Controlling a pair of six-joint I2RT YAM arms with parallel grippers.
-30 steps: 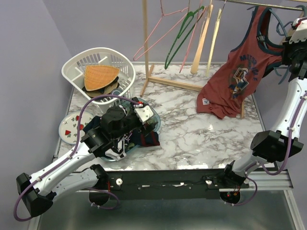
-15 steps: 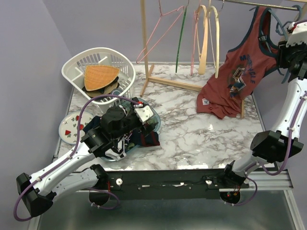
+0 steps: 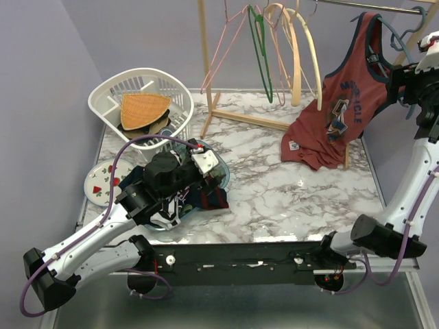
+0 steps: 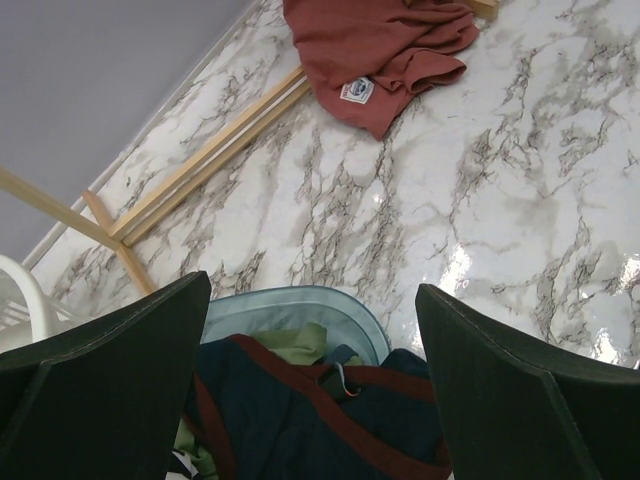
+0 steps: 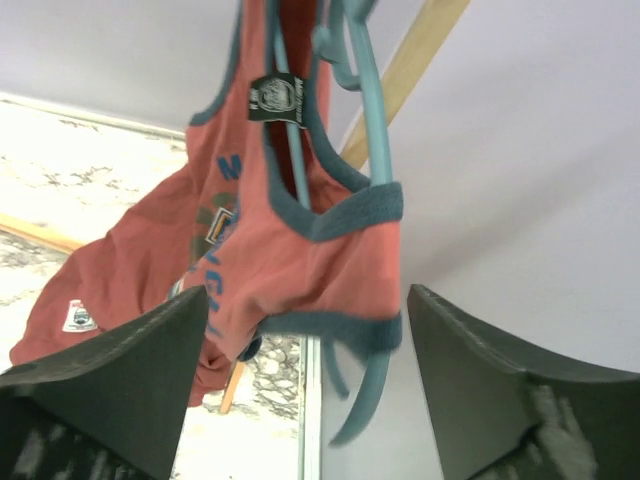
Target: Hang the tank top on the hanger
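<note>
Your basket held a woven mat; your left claw hung spread over clothes in the bowl. The tank top draped from the hanger, hem on the table, just before your spread right claw.

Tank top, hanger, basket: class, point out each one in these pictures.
tank top (image 3: 346,110), top external view, on the chest lettering.
hanger (image 5: 368,110), right wrist view, on its arm above the shoulder strap.
basket (image 3: 144,70), top external view, on the far rim.
</note>
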